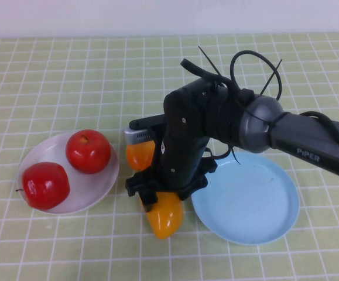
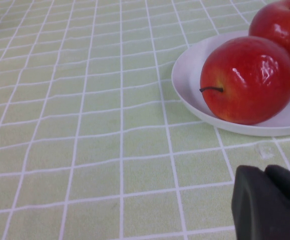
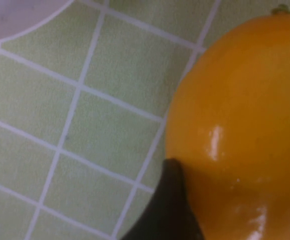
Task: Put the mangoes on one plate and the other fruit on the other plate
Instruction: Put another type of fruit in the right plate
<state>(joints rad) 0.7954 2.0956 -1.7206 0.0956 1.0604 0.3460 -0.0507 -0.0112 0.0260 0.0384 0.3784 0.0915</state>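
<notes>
My right gripper (image 1: 162,202) reaches down between the two plates and is shut on a mango (image 1: 164,216), an orange oval low over the cloth. In the right wrist view one dark finger (image 3: 172,210) presses against the mango (image 3: 240,125). A second mango (image 1: 140,155) lies just behind, partly hidden by the arm. Two red apples (image 1: 88,151) (image 1: 45,185) sit on the white plate (image 1: 96,188) at the left. The light blue plate (image 1: 245,199) on the right holds nothing. My left gripper (image 2: 265,172) hovers shut near the white plate (image 2: 190,85) and its apples (image 2: 247,80).
A green checked cloth (image 1: 52,76) covers the whole table. The right arm (image 1: 310,140) stretches in from the right above the blue plate's far rim. A corner of the white plate (image 3: 14,12) shows in the right wrist view.
</notes>
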